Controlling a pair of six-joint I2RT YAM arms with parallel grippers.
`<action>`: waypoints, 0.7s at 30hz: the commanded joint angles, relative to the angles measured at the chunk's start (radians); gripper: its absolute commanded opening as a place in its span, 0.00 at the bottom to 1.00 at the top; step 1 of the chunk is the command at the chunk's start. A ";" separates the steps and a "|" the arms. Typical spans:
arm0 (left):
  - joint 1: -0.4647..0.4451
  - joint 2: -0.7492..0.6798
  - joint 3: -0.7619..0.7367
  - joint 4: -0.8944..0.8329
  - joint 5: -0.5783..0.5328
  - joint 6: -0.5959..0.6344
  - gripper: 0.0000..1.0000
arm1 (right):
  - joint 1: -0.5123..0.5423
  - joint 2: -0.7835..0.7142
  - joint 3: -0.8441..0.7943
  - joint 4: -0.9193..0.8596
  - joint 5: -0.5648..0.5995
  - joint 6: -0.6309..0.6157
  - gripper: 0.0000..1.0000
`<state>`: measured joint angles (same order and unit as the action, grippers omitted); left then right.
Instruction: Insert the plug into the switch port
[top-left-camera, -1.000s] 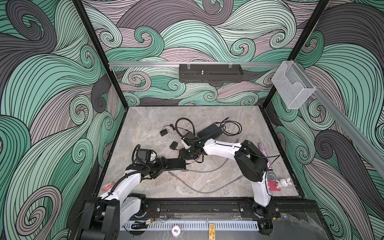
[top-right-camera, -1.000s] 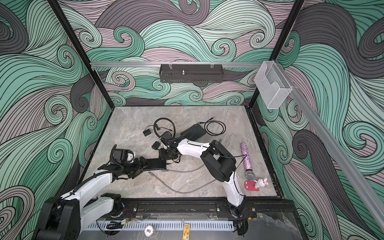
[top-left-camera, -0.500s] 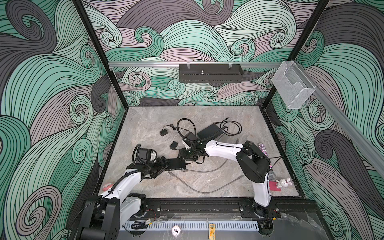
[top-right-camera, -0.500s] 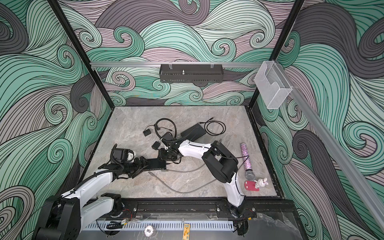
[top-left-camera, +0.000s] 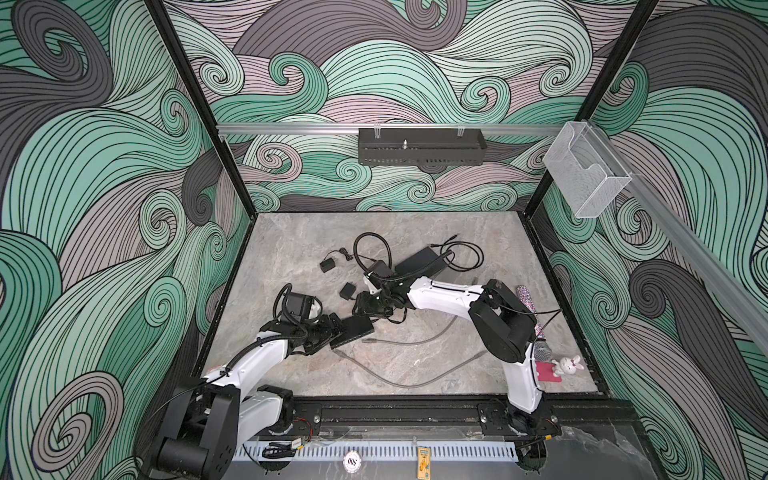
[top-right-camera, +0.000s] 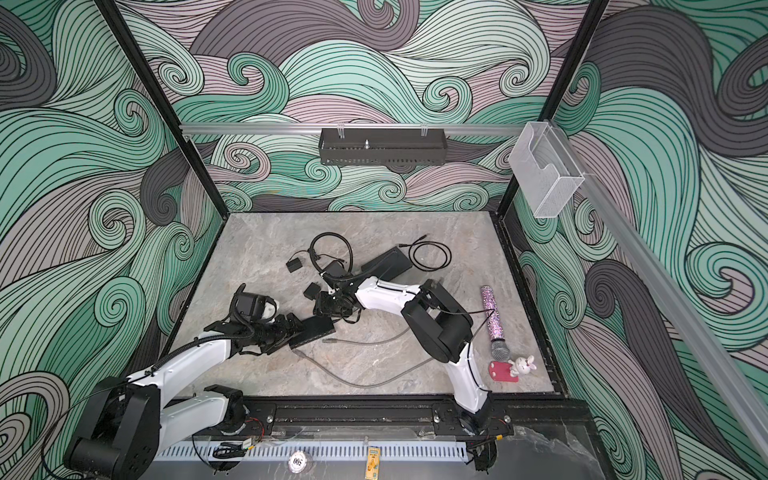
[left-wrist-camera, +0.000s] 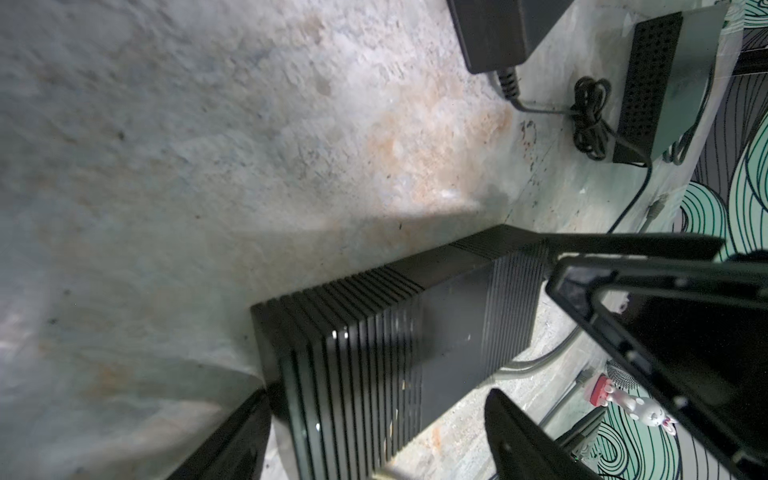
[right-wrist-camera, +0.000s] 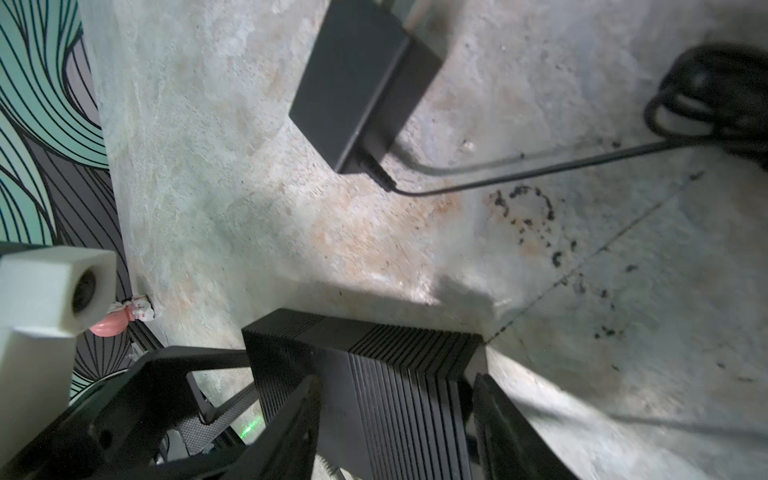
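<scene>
Marble counter (top-left-camera: 457, 232): your right pincer (top-left-camera: 366, 306) is part open at one end of switch box (top-left-camera: 355, 329) left of centre, not clamping it. Left pincer (top-left-camera: 337, 332) straddles other end, wide, grip unclear. Port hidden. Grey plug (top-left-camera: 367, 340) loose beside box

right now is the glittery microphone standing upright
No, the glittery microphone lies flat on the table, close to the right arm's base.

Two grey cables (top-left-camera: 409, 376), one microphone (top-left-camera: 531, 320), one bunny figurine (top-left-camera: 568, 365).
</scene>
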<state>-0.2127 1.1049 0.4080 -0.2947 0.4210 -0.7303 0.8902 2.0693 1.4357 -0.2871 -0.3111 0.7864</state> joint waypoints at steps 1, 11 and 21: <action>-0.014 -0.052 -0.008 -0.020 0.008 0.009 0.82 | 0.036 0.044 0.065 0.039 -0.080 0.024 0.59; -0.014 -0.143 -0.068 -0.041 0.001 -0.044 0.83 | 0.067 0.173 0.246 0.022 -0.150 0.029 0.59; -0.014 -0.157 -0.070 -0.056 0.002 -0.041 0.83 | 0.077 0.179 0.268 0.000 -0.146 0.008 0.60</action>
<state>-0.2188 0.9573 0.3428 -0.3809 0.4103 -0.7719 0.9173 2.2509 1.7065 -0.2550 -0.3676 0.7959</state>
